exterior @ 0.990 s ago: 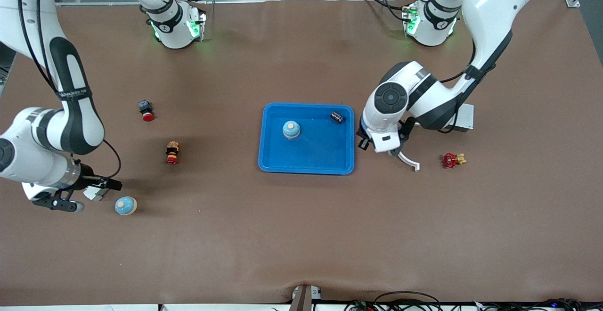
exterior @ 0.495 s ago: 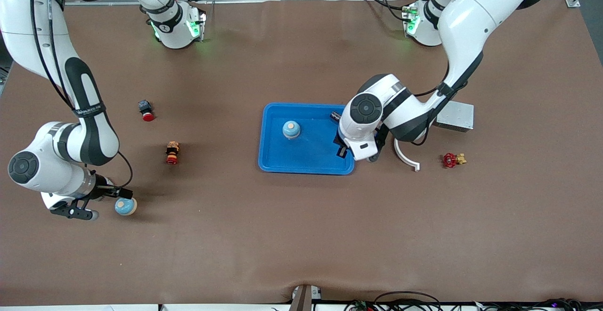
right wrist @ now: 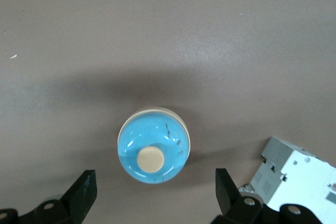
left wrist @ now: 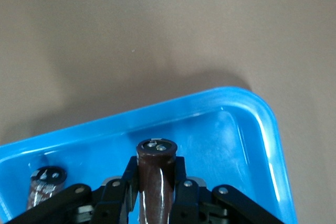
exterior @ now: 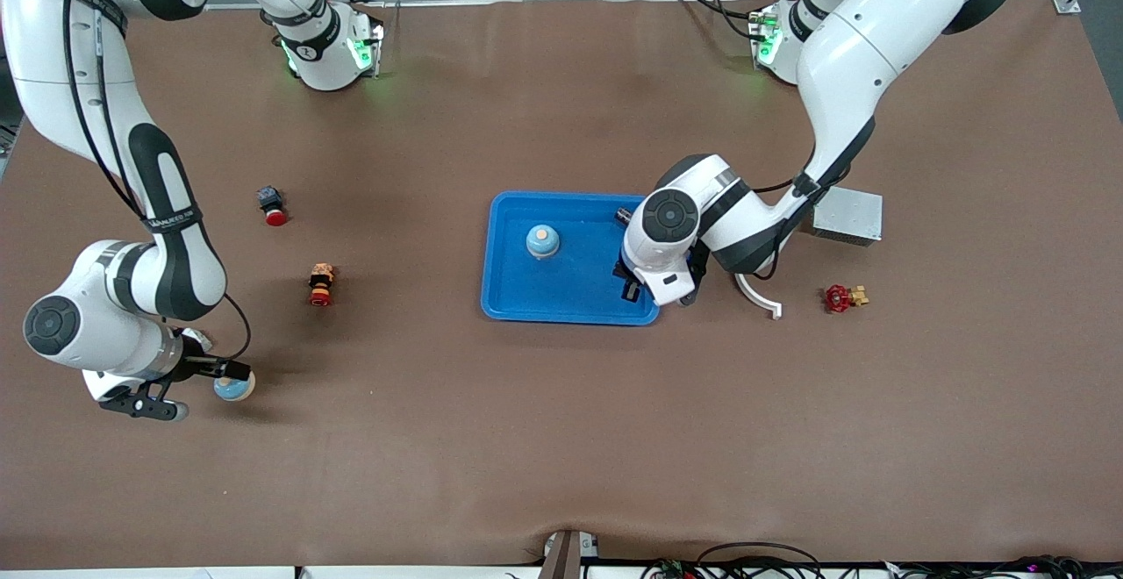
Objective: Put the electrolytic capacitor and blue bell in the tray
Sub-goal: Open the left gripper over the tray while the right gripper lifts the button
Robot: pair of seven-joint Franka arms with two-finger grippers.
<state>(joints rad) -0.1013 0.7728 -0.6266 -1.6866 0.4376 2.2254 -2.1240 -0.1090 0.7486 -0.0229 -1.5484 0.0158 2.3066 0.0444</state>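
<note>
While poised over the shallow bright blue rectangular plastic tray (exterior: 570,309), at its end toward the left arm, grips in the left gripper (left wrist: 156,184) a dark brown cylindrical electrolytic capacitor (left wrist: 156,163). Fingers (left wrist: 119,195) pressed tight against both sides of its body, round terminal end pointing out past the fingertips. Hangs above the tray floor, just inside the rounded corner.

Lying inside the same tray: a second dark cylindrical capacitor (exterior: 625,216), in the corner farthest from the front camera at the left arm's end, mostly hidden under the left wrist in the front view. Standing in the tray too, toward the right arm's end: a pale blue domed bell with a cream button on top (exterior: 542,241).

Out on the brown table, well apart from the tray and nearer to the front camera, at the right arm's end: another blue domed bell with a cream button (right wrist: 153,150). Hovers right over it the right gripper (right wrist: 155,195), fingers (right wrist: 84,192) spread wide to either side, holding nothing, not touching the dome. Just beside that bell: a small white plastic block (right wrist: 299,177).

Elsewhere on the table: a grey metal box (exterior: 849,215), a red valve handle with a brass fitting (exterior: 840,298), a white curved plastic strip (exterior: 760,296), a red push-button (exterior: 274,207).
</note>
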